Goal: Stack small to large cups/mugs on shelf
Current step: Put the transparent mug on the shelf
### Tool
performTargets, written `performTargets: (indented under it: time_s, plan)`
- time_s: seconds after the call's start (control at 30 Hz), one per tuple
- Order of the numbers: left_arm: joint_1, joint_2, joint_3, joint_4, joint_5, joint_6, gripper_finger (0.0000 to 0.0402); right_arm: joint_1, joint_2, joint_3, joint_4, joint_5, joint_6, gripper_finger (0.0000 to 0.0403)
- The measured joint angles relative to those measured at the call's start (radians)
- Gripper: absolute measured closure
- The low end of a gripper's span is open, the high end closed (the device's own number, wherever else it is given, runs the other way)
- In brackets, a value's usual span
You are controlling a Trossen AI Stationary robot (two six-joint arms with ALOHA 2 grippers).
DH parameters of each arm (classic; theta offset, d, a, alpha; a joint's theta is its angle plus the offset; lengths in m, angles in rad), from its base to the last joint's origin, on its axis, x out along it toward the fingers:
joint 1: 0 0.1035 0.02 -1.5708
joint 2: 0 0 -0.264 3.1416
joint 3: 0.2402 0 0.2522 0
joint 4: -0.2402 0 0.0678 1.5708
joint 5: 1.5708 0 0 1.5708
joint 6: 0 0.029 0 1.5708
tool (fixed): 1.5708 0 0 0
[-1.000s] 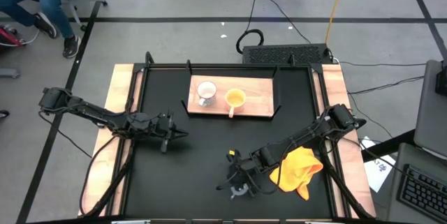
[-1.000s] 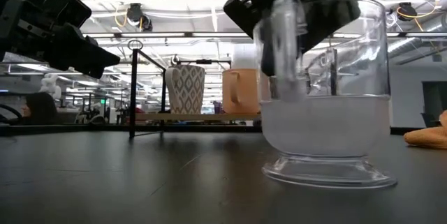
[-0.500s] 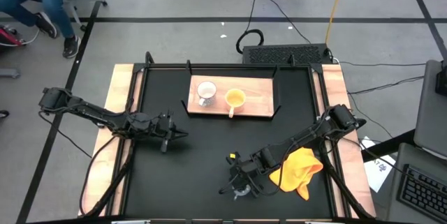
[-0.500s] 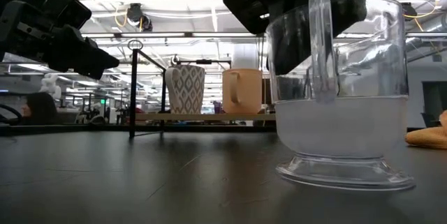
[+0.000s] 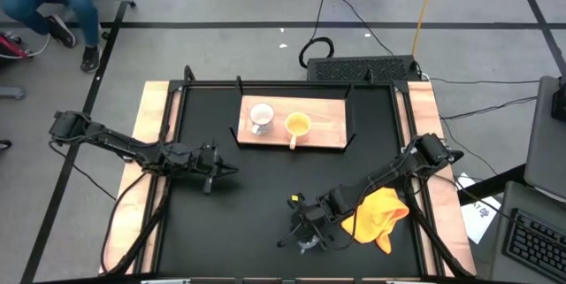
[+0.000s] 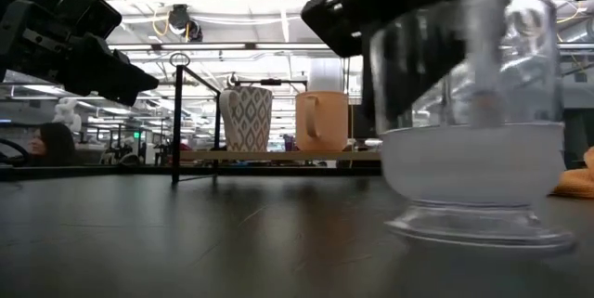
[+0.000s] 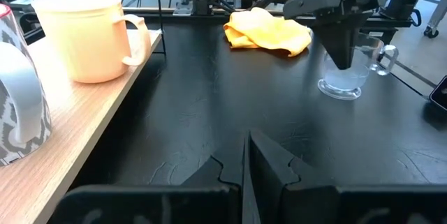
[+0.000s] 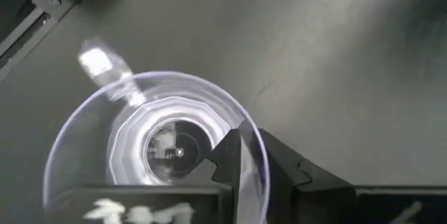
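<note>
The clear glass cup [image 6: 473,122] stands on the black table [image 5: 265,195], near the front, beside the yellow cloth [image 5: 376,216]. The right gripper [image 8: 239,155] pinches its rim. The white mug [image 5: 261,118] and yellow mug [image 5: 297,126] sit on the wooden shelf [image 5: 327,134]. The left gripper [image 5: 223,170] hangs closed, holding nothing. No words can be read anywhere.

You see the left gripper [image 7: 246,161] low over the black tabletop [image 7: 209,98], its 2 fingers pressed together. The light-wood shelf [image 7: 77,140] borders the tabletop. On the shelf stand the orange-yellow mug [image 7: 87,35] and, beside it, the white patterned mug [image 7: 17,105], only partly in view. Across the tabletop from the shelf, the clear glass cup [image 7: 346,77] stands upright, with the right gripper [image 7: 342,39] on its rim. The orange-yellow cloth [image 7: 269,32] lies near the cup.
</note>
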Motion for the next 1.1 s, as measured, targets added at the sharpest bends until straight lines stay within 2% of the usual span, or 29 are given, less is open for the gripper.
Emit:
performTargets:
  time_s: [0.67, 0.87, 1.1]
  plan:
    - [0.000, 0.000, 0.000, -0.015, 0.000, -0.004, 0.0378, 0.000, -0.016, -0.002, 0.009, 0.007, 0.084, 0.0277]
    - [0.000, 0.000, 0.000, -0.016, 0.000, -0.004, 0.0378, -0.001, -0.077, -0.001, -0.003, 0.009, 0.208, 0.0262]
    - [0.000, 0.000, 0.000, -0.024, 0.000, -0.003, 0.0378, -0.003, -0.135, 0.001, -0.007, 0.008, 0.431, 0.0261]
